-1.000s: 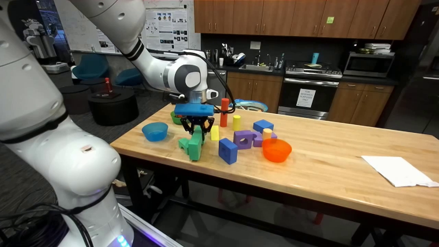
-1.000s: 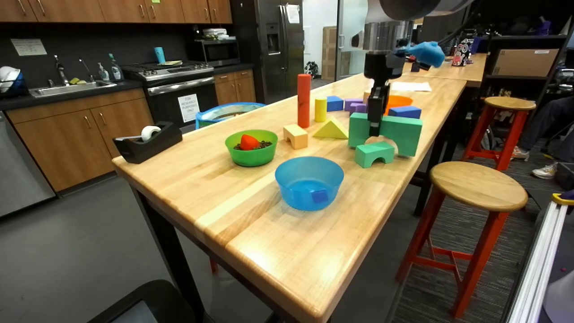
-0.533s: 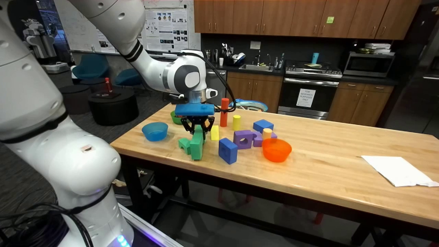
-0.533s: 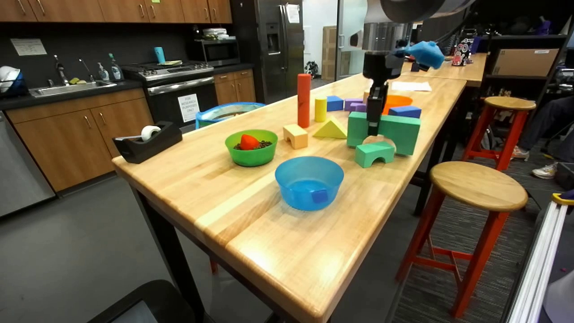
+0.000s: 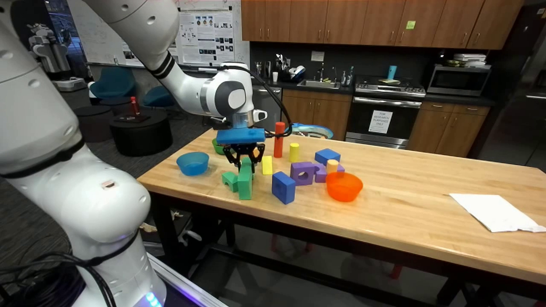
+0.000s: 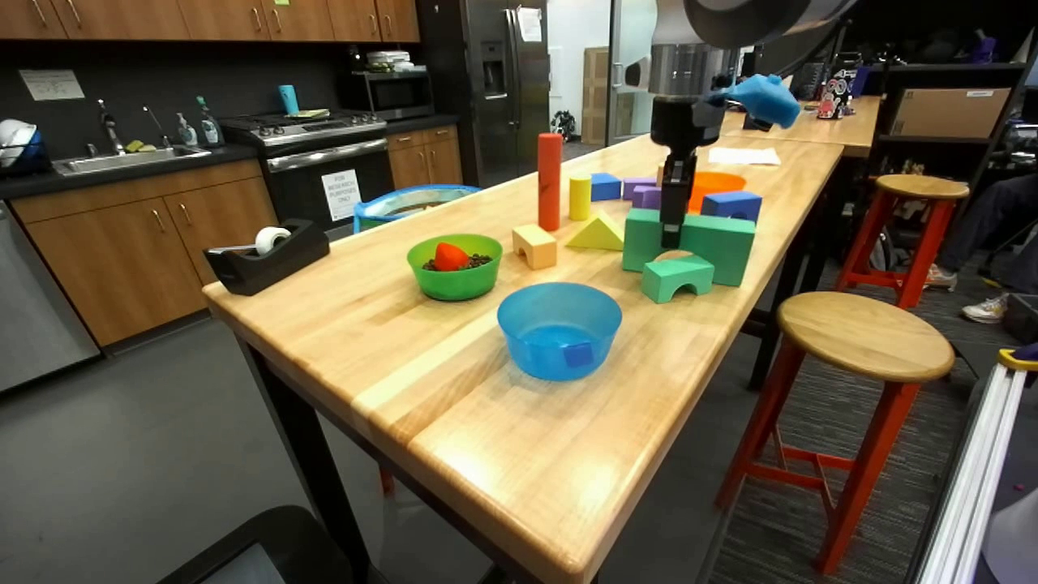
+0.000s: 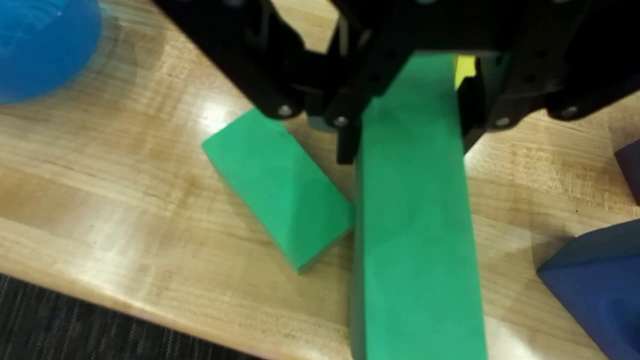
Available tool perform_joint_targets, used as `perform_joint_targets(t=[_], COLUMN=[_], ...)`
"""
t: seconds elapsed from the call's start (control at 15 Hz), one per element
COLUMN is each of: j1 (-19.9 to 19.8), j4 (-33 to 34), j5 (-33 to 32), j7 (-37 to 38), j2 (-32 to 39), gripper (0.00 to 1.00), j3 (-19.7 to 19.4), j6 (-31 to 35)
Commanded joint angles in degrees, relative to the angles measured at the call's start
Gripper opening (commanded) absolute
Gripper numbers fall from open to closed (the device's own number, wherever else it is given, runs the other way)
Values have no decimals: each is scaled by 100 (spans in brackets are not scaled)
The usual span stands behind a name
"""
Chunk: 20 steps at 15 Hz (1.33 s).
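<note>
Seen from the wrist, my hand (image 7: pixel 407 152) is straddling the large green block (image 7: pixel 417 235), its fingers (image 7: pixel 348 145) standing close along both sides; I cannot tell whether they are gripping. The block is running lengthwise toward the near edge of the desk (image 7: pixel 150 225). A small green arch (image 7: pixel 278 187) is standing just left, a blue bowl (image 7: pixel 45 65) is sitting farther left, and a blue block (image 7: pixel 602 282) is standing right.

green arch (image 7: pixel 280 192) crowds long green block (image 7: pixel 420 240); free gap (narrow) toward blue block (image 7: pixel 602 285)
</note>
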Motion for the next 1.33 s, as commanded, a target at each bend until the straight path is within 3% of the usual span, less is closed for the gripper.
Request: perform_joint_targets(t=[0.0, 0.27, 0.8, 1.27], j1=[10, 9, 22, 210], j4=[-85, -103, -281, -685], j5=[-227, -224, -404, -545], j7=[71, 69, 21, 18], j2=[-49, -72, -387, -1161], gripper=[77, 100, 100, 100], j3=[24, 14, 53, 216], j6=[110, 122, -50, -107])
